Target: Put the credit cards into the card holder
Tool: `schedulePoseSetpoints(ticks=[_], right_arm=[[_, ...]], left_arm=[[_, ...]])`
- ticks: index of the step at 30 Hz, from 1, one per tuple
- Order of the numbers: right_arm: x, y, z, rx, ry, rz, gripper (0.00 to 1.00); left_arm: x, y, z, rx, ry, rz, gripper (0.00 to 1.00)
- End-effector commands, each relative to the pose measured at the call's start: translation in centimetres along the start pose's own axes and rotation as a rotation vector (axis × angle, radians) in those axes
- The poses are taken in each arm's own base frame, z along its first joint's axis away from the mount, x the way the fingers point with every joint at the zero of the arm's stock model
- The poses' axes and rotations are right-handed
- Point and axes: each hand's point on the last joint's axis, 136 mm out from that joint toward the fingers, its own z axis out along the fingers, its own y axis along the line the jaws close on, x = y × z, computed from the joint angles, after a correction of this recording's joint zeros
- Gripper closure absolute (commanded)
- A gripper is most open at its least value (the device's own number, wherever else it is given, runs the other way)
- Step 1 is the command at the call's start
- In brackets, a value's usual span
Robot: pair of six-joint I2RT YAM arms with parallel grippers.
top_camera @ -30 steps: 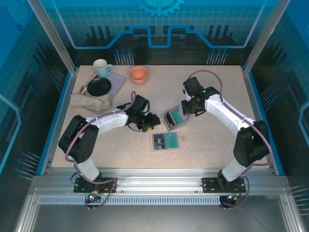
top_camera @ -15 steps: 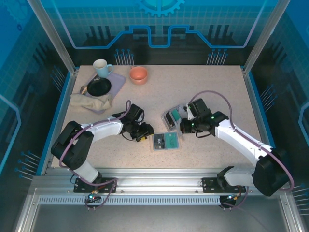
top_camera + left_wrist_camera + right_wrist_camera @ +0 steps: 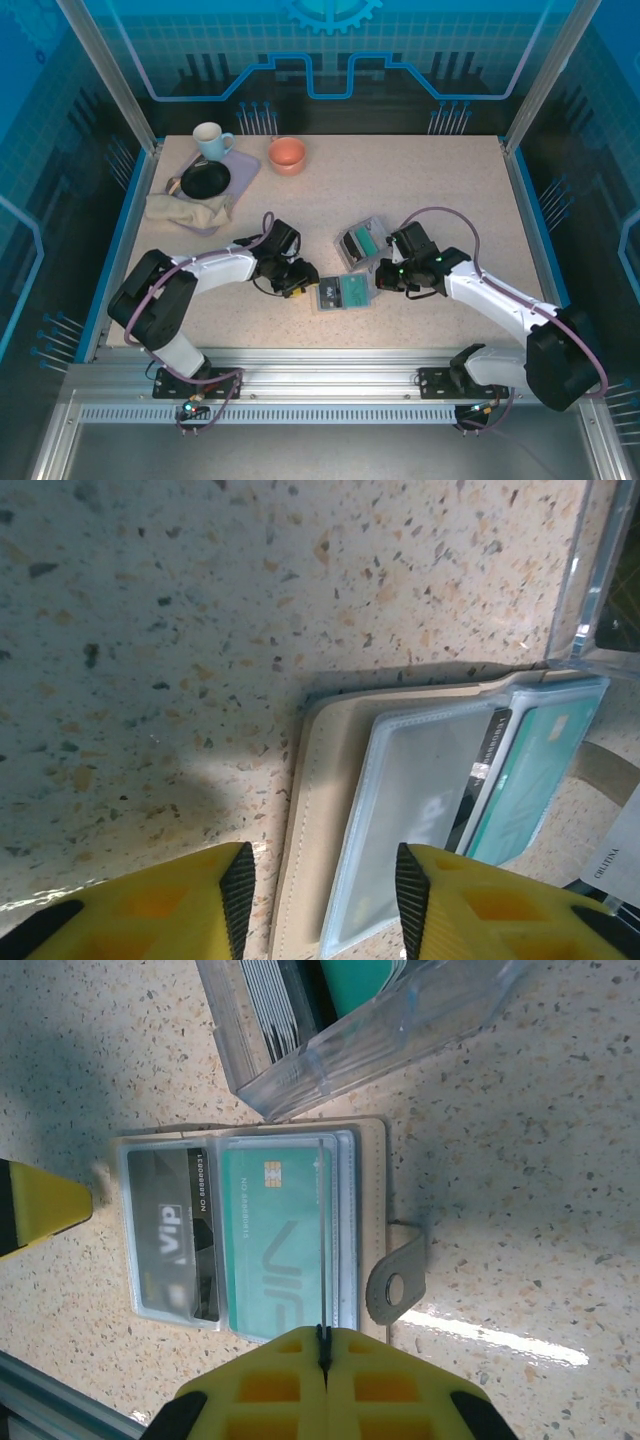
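Observation:
The card holder lies open and flat on the table, beige rim outside and clear pockets inside. A teal credit card and a dark one sit in its pockets. My right gripper is shut on another credit card, seen edge-on as a thin line over the teal card. In the top view the right gripper is at the holder's right side. My left gripper is open, its jaws astride the holder's beige left edge. From above it sits at the holder's left.
A clear plastic box with more cards stands just behind the holder. The holder's strap sticks out to its right. A white mug, orange bowl, black plate and cloth are at the back left.
My right arm has swung from the clear box down to the holder's right side with the card. My left gripper has shifted slightly forward, to the holder's left edge.

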Motion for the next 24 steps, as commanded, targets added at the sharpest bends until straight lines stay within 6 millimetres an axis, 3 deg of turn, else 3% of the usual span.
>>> schedulePoseSetpoints(ticks=[1, 15, 24], right_arm=[[0.1, -0.2, 0.8, 0.004, 0.001, 0.009, 0.97], [1.4, -1.0, 2.9, 0.015, 0.04, 0.012, 0.97], [0.6, -0.6, 1.7, 0.01, -0.015, -0.005, 0.96]], left_arm=[[0.7, 0.4, 0.8, -0.006, 0.038, -0.023, 0.57], [1.1, 0.7, 2.0, -0.018, 0.062, -0.022, 0.63], [1.4, 1.4, 2.6, -0.042, 0.071, -0.026, 0.69]])
